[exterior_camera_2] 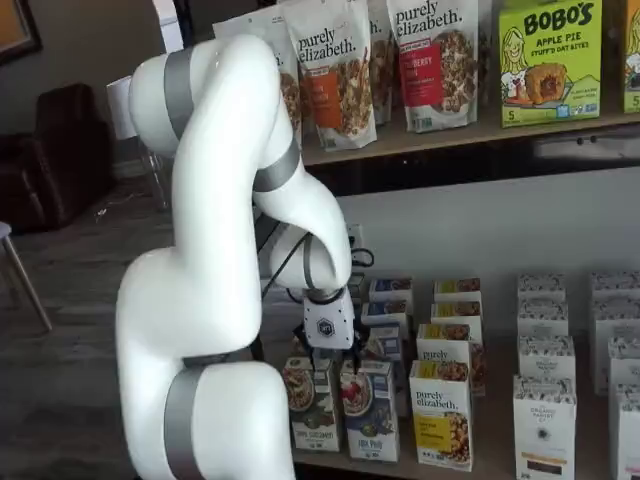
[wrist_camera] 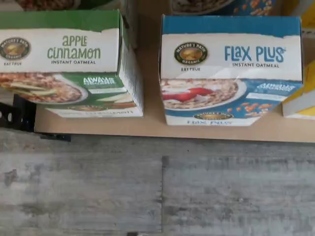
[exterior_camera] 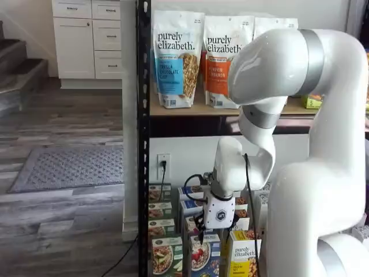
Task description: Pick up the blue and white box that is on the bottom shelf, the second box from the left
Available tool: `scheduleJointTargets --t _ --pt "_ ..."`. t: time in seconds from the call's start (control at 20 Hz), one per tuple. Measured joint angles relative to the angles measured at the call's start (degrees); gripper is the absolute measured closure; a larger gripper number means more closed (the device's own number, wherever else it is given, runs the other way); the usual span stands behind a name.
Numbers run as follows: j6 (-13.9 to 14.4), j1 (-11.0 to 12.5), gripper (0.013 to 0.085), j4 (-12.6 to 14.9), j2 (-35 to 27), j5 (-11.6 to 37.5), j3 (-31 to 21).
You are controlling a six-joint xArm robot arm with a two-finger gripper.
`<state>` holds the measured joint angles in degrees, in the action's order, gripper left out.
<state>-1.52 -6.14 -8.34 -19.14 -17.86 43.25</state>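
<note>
The gripper [exterior_camera_2: 330, 352], jaws spread wide and empty, hangs above the front row of the bottom shelf [exterior_camera_2: 500, 462], the blue and white box [exterior_camera_2: 368, 408] at its five o'clock in a shelf view. The box stands untouched between green box [exterior_camera_2: 310, 402] and yellow box [exterior_camera_2: 442, 412]; descent, grasp and lift all remain.

Glossy white arm [exterior_camera_2: 220, 250], grey joint bands, black cable, white tool body [exterior_camera: 220, 214] with round logo.

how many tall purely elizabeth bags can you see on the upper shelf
3 in a shelf view: a blue-labelled bag, an orange-labelled one beside it, and a third mostly hidden behind the robot arm. More may be hidden behind the arm.
</note>
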Motion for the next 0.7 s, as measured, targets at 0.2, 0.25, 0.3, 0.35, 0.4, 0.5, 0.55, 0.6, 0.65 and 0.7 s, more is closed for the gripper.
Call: scheduleJointTargets --t 0.2,0.25,0.3,0.35,0.4,0.5,0.55,0.6,0.65,0.7 --pt "-0.9 0.1 0.0130 -0.8 -2.2 1.2 1.6" --pt "-0.7 0.1 0.0130 -0.6 -2.8 1.3 2.2" --pt "-0.3 0.1 0.0130 -0.1 -3.4 1.3 2.8" --pt "-0.1 0.1 0.0130 0.0 -4.0 1.3 3.3" --pt "0.1 0.2 0.0130 0.4 -4.6 1.4 3.9" --pt "0.7 0.3 0.0130 1.1 -5.7 1.5 5.0" --pt "1.1 0.4 0.0130 1.6 -6.3 1.6 5.6" --pt "1.5 0.4 0.0130 2.1 -6.8 1.7 6.1" --pt "1.9 0.5 0.0130 2.6 -7.5 1.9 6.8" --pt "2.1 0.6 0.0130 3.0 -8.1 2.0 7.4"
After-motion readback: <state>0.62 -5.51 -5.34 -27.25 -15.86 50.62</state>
